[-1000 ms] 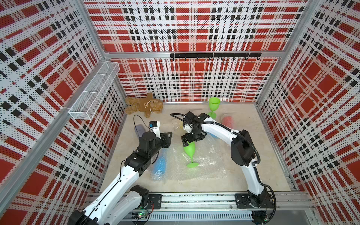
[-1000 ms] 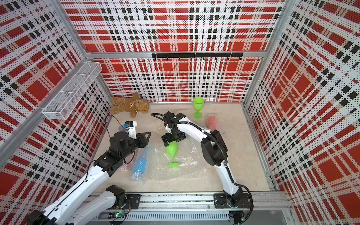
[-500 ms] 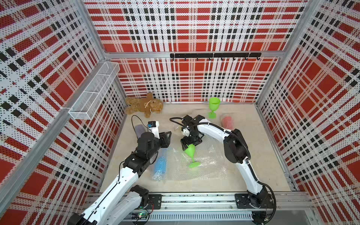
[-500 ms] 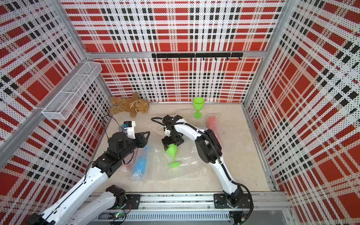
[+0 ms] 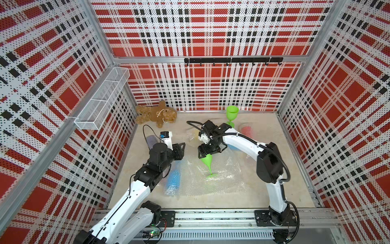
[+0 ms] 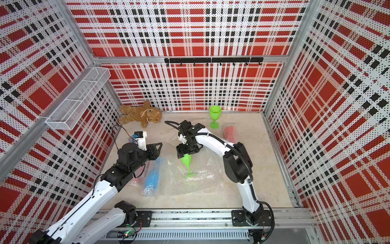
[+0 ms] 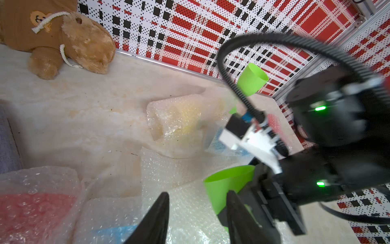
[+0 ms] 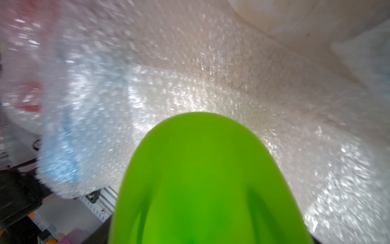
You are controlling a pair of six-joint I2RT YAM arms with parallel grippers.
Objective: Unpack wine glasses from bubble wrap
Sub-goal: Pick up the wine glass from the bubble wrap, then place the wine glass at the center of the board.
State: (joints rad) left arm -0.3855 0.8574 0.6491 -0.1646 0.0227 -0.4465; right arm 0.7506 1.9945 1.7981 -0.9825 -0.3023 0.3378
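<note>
A bare green wine glass (image 5: 206, 161) (image 6: 186, 160) leans tilted, its foot on a spread sheet of bubble wrap (image 5: 228, 175). My right gripper (image 5: 205, 153) (image 6: 184, 153) is closing on its bowl, which fills the right wrist view (image 8: 206, 179). My left gripper (image 5: 183, 145) (image 7: 198, 193) hovers open just left of it, holding nothing. A second green wine glass (image 5: 232, 112) (image 7: 251, 79) stands upright at the back. Still wrapped lie a blue one (image 5: 174, 179) (image 6: 152, 175), a red one (image 5: 247, 131) and a yellow one (image 7: 181, 118).
A brown teddy (image 5: 157, 114) lies in the back left corner. A grey case (image 7: 6, 143) sits behind my left wrist. A wire basket (image 5: 101, 101) hangs on the left wall and a hook rail (image 5: 232, 60) on the back wall.
My right gripper's jaws have drawn in around the green bowl, and the right elbow has swung left, then right. The glass and the left arm have hardly moved.
</note>
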